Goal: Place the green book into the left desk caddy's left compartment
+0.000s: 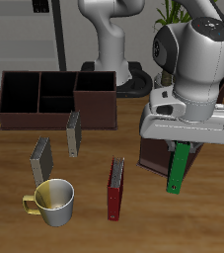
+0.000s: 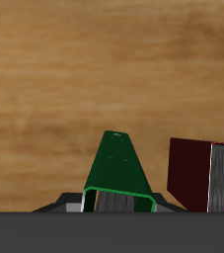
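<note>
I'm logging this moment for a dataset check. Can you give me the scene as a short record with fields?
gripper: shut on the green book, holding it off the table
green book pose: hanging upright from its top edge
left desk caddy: farther back, seen broadside
left compartment: visible
other caddy: mostly hidden behind the gripper
red book: standing on the table beside the green book
grey books: and, upright
mug: yellow, near the front edge

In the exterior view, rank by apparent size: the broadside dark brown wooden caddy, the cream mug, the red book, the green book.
1. Broadside dark brown wooden caddy.
2. Cream mug.
3. Red book and thin green book held in the tool: look alike, green partly hidden and raised, so unranked.
</note>
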{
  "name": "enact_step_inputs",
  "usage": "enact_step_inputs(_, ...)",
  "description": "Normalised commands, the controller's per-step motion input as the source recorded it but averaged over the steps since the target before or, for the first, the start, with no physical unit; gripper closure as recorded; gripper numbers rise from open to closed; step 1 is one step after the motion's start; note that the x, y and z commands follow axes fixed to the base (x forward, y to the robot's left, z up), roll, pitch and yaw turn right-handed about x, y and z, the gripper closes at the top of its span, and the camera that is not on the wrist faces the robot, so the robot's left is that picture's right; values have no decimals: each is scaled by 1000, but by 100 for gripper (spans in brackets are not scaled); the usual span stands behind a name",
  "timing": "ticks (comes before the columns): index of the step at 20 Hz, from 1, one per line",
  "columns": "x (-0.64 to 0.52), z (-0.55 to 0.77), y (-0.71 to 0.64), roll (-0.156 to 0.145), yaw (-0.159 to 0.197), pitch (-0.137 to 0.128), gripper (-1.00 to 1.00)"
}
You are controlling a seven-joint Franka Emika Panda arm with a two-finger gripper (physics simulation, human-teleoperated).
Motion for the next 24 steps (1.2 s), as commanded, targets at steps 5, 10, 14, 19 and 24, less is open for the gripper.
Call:
enact_step_inputs(5, -442, 780, -302, -19, -47, -82, 100)
enact_step_inputs(10, -474, 652, -286, -26, -22, -78, 100)
enact_step_inputs(14, -520, 481, -223, -17, -44, -53, 100)
enact_step_inputs(19, -505, 305, -20, 17, -61, -23, 100)
enact_step_inputs(24, -610, 292, -89, -17, -71, -26, 100)
